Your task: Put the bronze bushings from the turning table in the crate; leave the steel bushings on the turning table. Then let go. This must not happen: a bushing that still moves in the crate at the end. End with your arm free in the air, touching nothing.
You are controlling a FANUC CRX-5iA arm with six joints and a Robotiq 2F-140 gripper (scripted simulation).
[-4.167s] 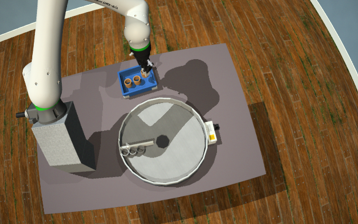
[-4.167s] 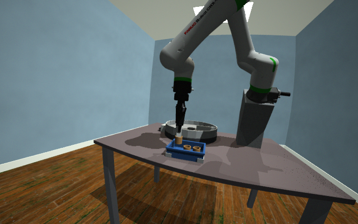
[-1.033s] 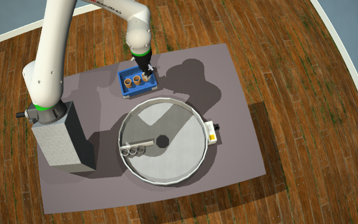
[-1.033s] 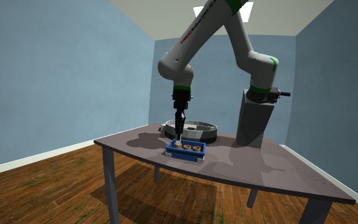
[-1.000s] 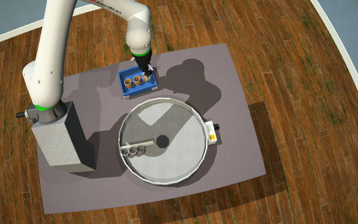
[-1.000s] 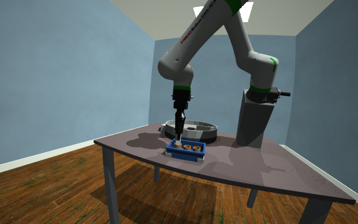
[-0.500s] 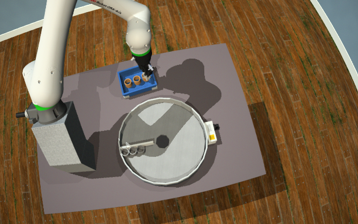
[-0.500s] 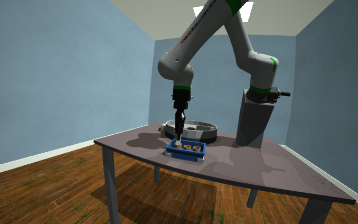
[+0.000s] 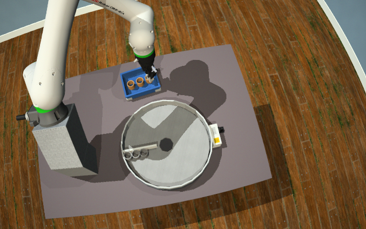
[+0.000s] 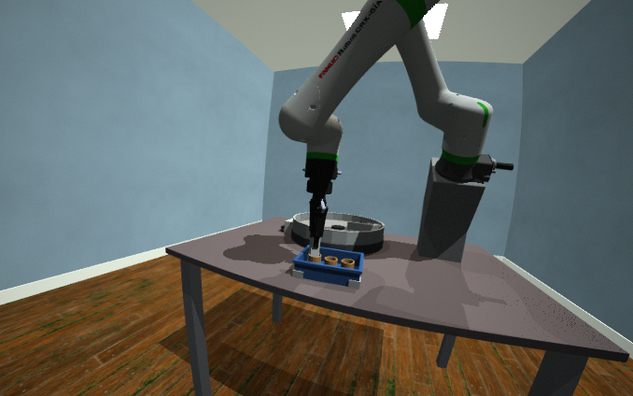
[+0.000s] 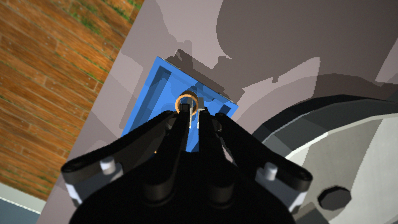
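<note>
My gripper (image 9: pixel 151 80) (image 10: pixel 315 251) (image 11: pixel 195 104) points down into the blue crate (image 9: pixel 143 93) (image 10: pixel 329 276) (image 11: pixel 142 95). It is shut on the wall of a bronze bushing (image 9: pixel 147 80) (image 10: pixel 314 261), one finger inside the ring. This bushing is upright at the crate's right end in the top view; its underside is hidden. Two more bronze bushings, one in the middle (image 9: pixel 140 84) (image 10: pixel 330 263) and one at the left (image 9: pixel 130 87) (image 10: pixel 347 265), stand upright beside it in a row. Three steel bushings lie in a row on the turning table (image 9: pixel 190 159) (image 11: pixel 382 165).
A pale bar (image 9: pixel 147 147) runs beside the steel bushings, inside the turning table's raised rim. A dark hub (image 9: pixel 166 144) (image 11: pixel 334 198) is at its centre. A white box (image 9: pixel 216 135) is on its outer side. The arm's pedestal (image 9: pixel 62 147) (image 10: pixel 447 216) stands on the tabletop.
</note>
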